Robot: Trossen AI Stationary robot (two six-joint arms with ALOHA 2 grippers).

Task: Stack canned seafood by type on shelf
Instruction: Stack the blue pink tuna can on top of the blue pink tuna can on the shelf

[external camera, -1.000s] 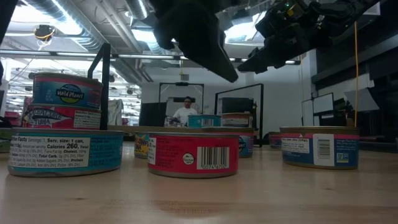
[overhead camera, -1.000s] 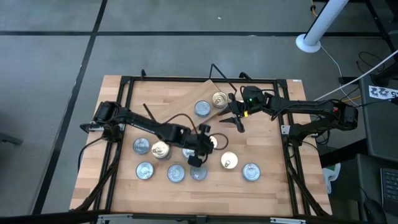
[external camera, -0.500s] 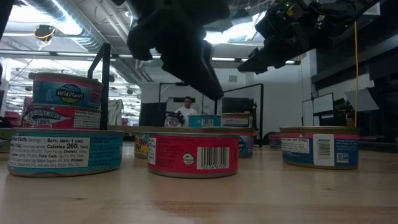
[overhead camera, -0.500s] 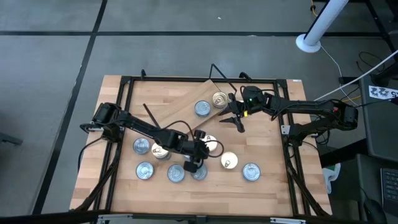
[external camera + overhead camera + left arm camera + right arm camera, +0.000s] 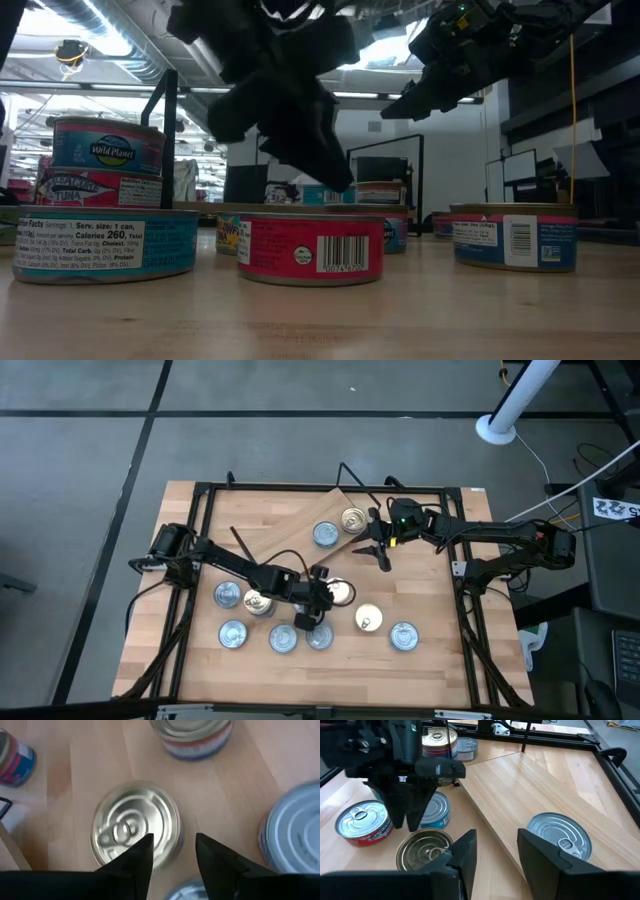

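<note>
My left gripper (image 5: 318, 604) hangs open just above a gold-lidded tin (image 5: 136, 825) that stands flat on the table beside the shelf's near edge; its fingers (image 5: 405, 820) point down at the tin (image 5: 425, 851) without touching it. The shelf (image 5: 296, 532), a light plank lying askew at the table's far middle, bears a silver-lidded tin (image 5: 325, 534) and a gold-lidded one (image 5: 352, 519). My right gripper (image 5: 380, 551) waits open in the air over the shelf's right end, nothing between its fingers (image 5: 465, 851). Several more tins stand on the table in front.
Silver-lidded tins (image 5: 282, 639) sit in a row near the front edge, with a cream-lidded one (image 5: 368, 619) and another (image 5: 404, 635) to the right. A red-labelled tin (image 5: 310, 250) and a teal one (image 5: 100, 245) stand closest to the low camera; two tins are stacked (image 5: 105, 145) at the left.
My left gripper has sunk toward the gold-lidded tin and now hangs close over it. My right gripper has kept still.
</note>
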